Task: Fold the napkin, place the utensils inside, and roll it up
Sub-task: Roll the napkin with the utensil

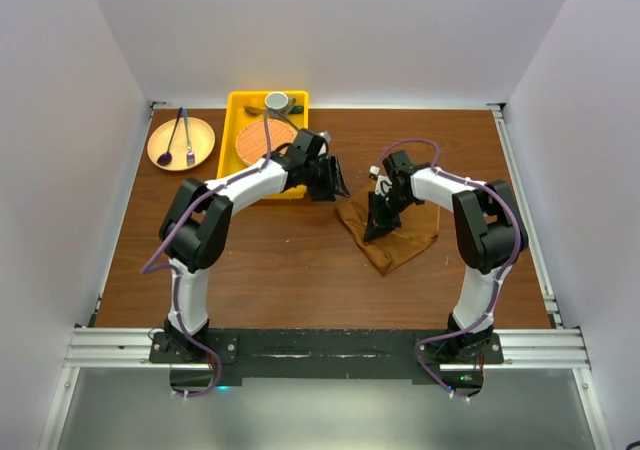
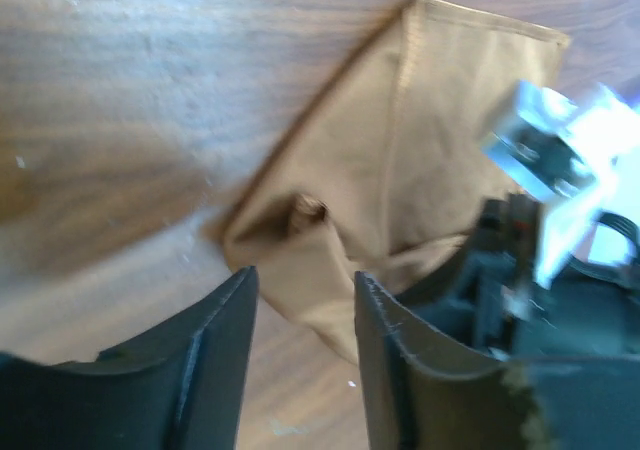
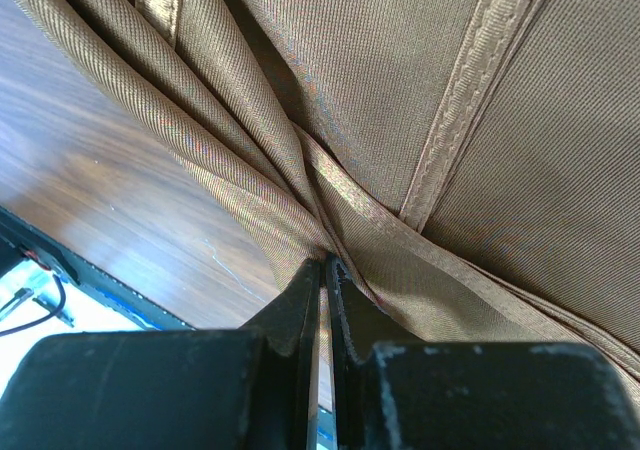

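Dark wood-grain bench (image 1: 280, 260) boxed in by plain white walls (image 1: 330, 30), rust-brown napkin (image 1: 405, 235) bunched right of centre, right gripper (image 3: 322, 265) pinched tight on its fold, left gripper (image 2: 305, 290) parted, empty, just left of it

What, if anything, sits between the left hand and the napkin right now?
Nothing. In the top view only bare wooden table separates the left hand from the napkin. The left wrist view shows the same bare wood.

Matt woven cloth napkin (image 3: 560, 170), glossy wood table (image 1: 280, 260)
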`<state>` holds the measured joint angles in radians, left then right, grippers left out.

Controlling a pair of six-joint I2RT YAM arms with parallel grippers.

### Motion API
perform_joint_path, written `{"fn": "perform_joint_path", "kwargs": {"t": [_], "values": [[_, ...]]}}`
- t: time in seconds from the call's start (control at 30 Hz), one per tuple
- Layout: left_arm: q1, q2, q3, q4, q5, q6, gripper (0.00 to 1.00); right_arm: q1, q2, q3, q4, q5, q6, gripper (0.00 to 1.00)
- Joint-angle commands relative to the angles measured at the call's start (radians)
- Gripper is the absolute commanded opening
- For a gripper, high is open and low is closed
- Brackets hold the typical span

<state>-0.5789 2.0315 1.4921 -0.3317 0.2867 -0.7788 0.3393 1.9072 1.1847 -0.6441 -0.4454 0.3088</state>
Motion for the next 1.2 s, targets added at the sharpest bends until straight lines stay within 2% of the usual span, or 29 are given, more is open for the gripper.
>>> {"fn": "perform_joint_path", "kwargs": {"t": [0.0,0.17,0.27,0.47,0.77,1.17], "values": [[-0.050,-0.059,-0.003,-0.099,-0.063,-0.111,0.55,0.010,0.082,-0.030,-0.006,0.165,-0.063,0.05],[-0.084,-0.040,-0.033,-0.116,-0.049,-0.261,0.54,0.012,0.085,-0.022,-0.014,0.175,-0.073,0.04],[-0.108,-0.021,-0.032,-0.084,-0.043,-0.319,0.54,0.012,0.089,-0.023,-0.015,0.183,-0.079,0.05],[-0.153,0.042,0.002,-0.119,-0.092,-0.404,0.52,0.010,0.095,-0.019,-0.025,0.192,-0.094,0.05],[-0.168,0.035,-0.030,-0.132,-0.159,-0.441,0.40,0.012,0.107,-0.017,-0.020,0.189,-0.099,0.04],[-0.165,0.102,-0.012,-0.136,-0.159,-0.448,0.44,0.012,0.102,-0.019,-0.019,0.189,-0.100,0.04]]}}
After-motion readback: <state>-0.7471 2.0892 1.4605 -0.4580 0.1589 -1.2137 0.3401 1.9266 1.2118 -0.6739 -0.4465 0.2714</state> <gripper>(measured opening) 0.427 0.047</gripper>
